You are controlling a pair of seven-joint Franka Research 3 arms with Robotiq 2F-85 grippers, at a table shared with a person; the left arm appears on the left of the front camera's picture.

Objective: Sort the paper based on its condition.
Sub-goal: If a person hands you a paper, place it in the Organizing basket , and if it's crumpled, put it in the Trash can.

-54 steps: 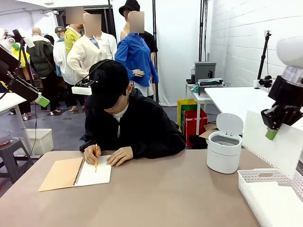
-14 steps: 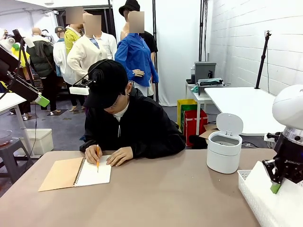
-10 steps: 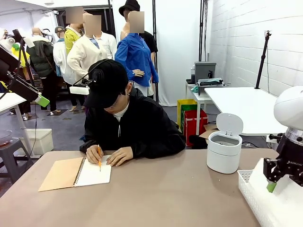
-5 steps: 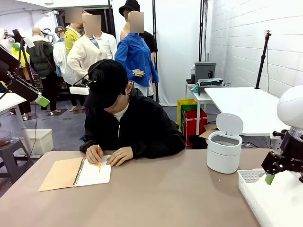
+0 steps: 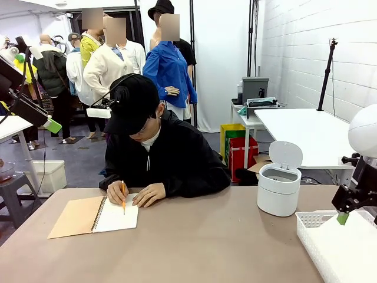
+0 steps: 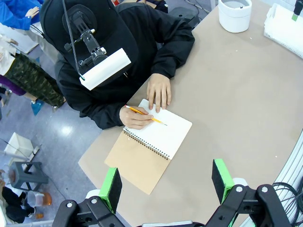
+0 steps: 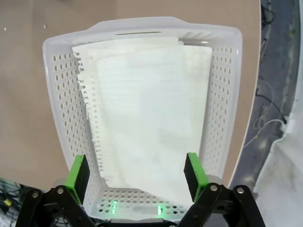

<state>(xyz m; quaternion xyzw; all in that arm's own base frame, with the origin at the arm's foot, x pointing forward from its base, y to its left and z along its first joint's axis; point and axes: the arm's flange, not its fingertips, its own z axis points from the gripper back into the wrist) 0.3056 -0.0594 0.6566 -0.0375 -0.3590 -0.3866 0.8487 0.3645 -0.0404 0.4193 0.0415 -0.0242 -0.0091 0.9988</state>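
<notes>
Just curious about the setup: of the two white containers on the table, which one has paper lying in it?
The perforated white basket under the right claw holds flat lined sheets. The round white bin with its raised lid stands beside it; its inside is partly visible.

1 basket (image 7: 54, 94), 1 bin (image 5: 279, 190), 1 notebook (image 5: 94, 216), 1 pencil (image 6: 145, 115)

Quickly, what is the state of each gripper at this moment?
Left gripper: open, holding nothing, high above the notebook.
Right gripper: open, holding nothing, above the flat sheets in the white basket.
</notes>
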